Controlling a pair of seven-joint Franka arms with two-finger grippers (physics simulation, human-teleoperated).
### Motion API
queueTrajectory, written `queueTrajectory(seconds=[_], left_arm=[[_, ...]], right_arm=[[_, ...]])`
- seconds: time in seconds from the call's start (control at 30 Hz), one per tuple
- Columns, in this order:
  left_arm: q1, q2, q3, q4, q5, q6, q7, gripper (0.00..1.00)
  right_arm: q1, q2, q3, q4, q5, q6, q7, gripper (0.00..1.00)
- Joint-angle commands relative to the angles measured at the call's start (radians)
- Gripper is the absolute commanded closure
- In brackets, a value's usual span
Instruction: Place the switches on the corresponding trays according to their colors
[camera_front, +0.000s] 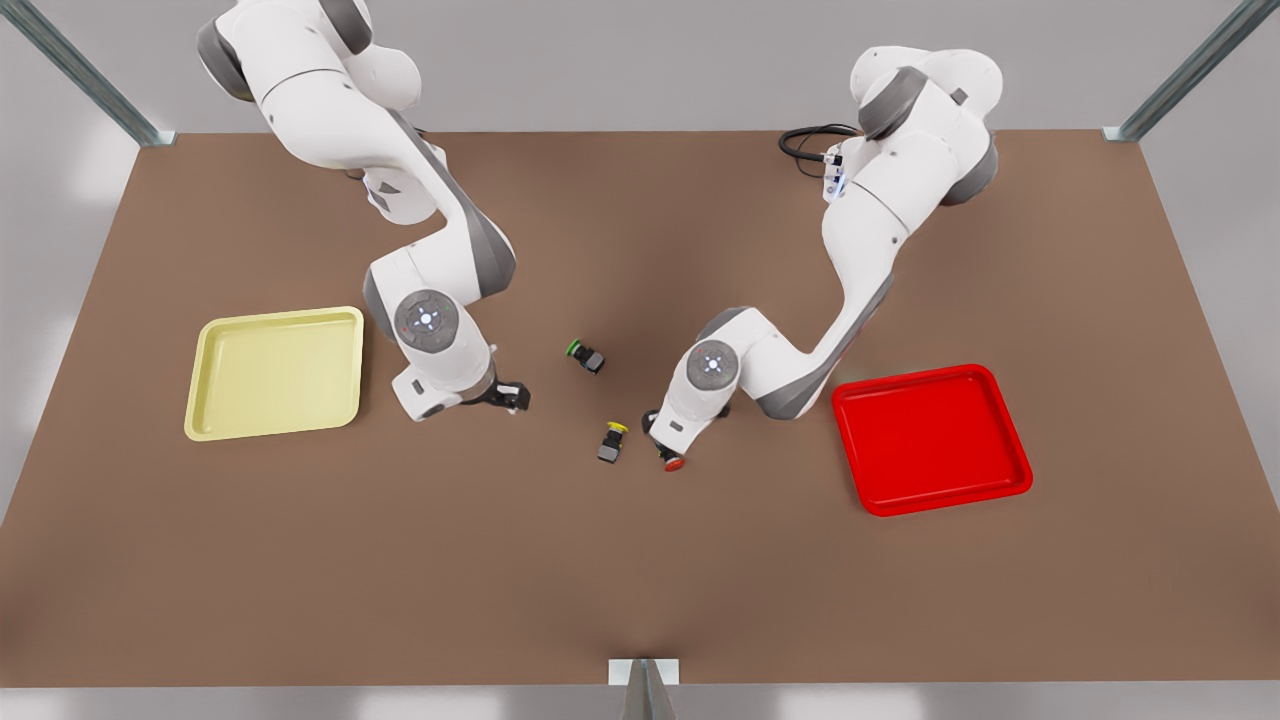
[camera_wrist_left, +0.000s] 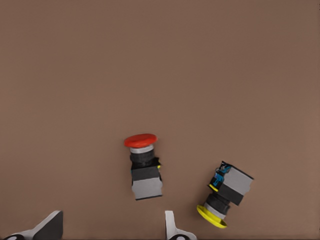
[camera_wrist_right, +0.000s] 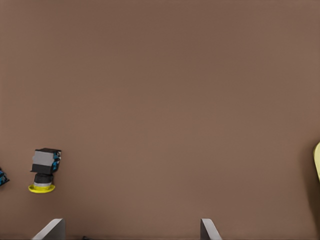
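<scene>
While the right gripper (camera_front: 505, 396) waits open, the spread left gripper (camera_wrist_left: 112, 227) hovers at the red switch's (camera_wrist_left: 143, 167) 12 o'clock.

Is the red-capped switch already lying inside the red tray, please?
No, the red-capped switch lies on the brown table beside the left gripper, apart from the red tray.

A broad brown desk (camera_front: 640, 560) with a plain matte top takes up most of the room before me. Grey metal struts run diagonally off its two far corners, one at the front view's left (camera_front: 85, 75) and one at its right (camera_front: 1190, 70). A small metal bracket (camera_front: 643, 680) sits at the middle of the near edge. A black cable (camera_front: 805, 140) loops on the desk's far side.
</scene>
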Motion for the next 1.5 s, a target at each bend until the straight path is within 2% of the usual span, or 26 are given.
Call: queueTrajectory(seconds=[0.0,0.17,0.33,0.5,0.7,0.87,0.9,1.03,1.13,1.47], left_arm=[[-0.003,0.007,0.000,0.002,0.069,0.001,-0.002,0.01],[-0.025,0.106,0.000,0.120,0.150,0.002,-0.023,0.01],[-0.019,0.115,0.000,0.080,0.184,0.002,-0.008,0.03],[-0.025,0.140,0.001,0.070,0.187,0.093,-0.036,0.05],[-0.031,0.139,0.000,0.065,0.212,0.070,-0.091,0.15],[-0.031,0.142,0.001,0.059,0.261,0.084,-0.102,0.16],[-0.031,0.145,0.001,0.059,0.268,0.085,-0.102,0.20],[-0.031,0.154,0.003,0.056,0.268,0.091,-0.106,0.24],[-0.031,0.152,0.003,0.057,0.268,0.088,-0.109,0.41],[-0.031,0.148,0.001,0.048,0.255,0.075,-0.138,0.45]], right_arm=[[0.000,-0.002,0.000,0.000,0.000,-0.003,0.000,0.00],[0.009,-0.008,0.002,0.011,0.000,-0.020,0.000,0.00],[0.011,-0.008,0.003,0.011,-0.003,-0.026,-0.003,0.00],[0.009,0.006,0.003,0.009,-0.008,-0.016,-0.003,0.00],[0.008,0.010,0.002,0.011,-0.018,-0.014,-0.005,0.00],[0.006,0.015,0.002,0.011,-0.018,-0.010,-0.005,0.00],[0.006,0.015,0.002,0.011,-0.021,-0.010,-0.005,0.00],[0.006,0.015,0.002,0.011,-0.021,-0.011,-0.005,0.00],[0.008,0.015,0.002,0.012,-0.021,-0.009,-0.005,0.00],[0.009,0.013,0.003,0.020,-0.018,-0.011,-0.005,0.00]])
